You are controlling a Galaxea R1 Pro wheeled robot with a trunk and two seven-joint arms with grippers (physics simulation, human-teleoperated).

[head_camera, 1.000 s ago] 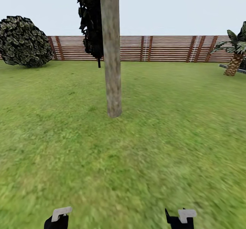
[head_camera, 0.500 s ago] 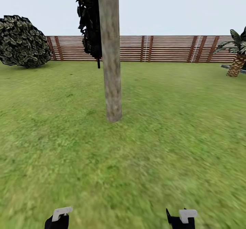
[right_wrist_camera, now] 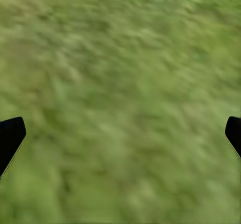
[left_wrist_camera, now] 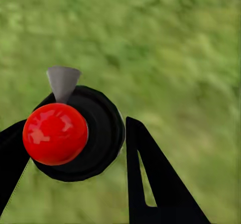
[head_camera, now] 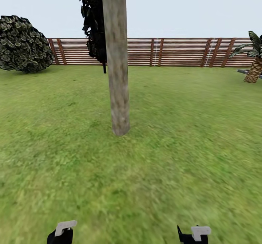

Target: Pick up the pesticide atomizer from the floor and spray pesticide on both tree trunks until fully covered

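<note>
Left pincer (left_wrist_camera: 70, 148) grips atomizer (left_wrist_camera: 75, 133) (red-capped) above grass (left_wrist_camera: 175, 43).

— What sort of place is this?
— A garden: green lawn (head_camera: 189, 156), brown slatted fence (head_camera: 174, 51), a bare tree trunk (head_camera: 117, 62), a round bush (head_camera: 22, 44), open sky.

The tree trunk (head_camera: 117, 58) runs off the head view's top edge, its crown unseen; it hides part of the dark cypress-like tree (head_camera: 94, 22) behind; the palm (head_camera: 254, 60) is cut by the right edge; lawn (right_wrist_camera: 120, 83) blurred in both wrist views.
</note>
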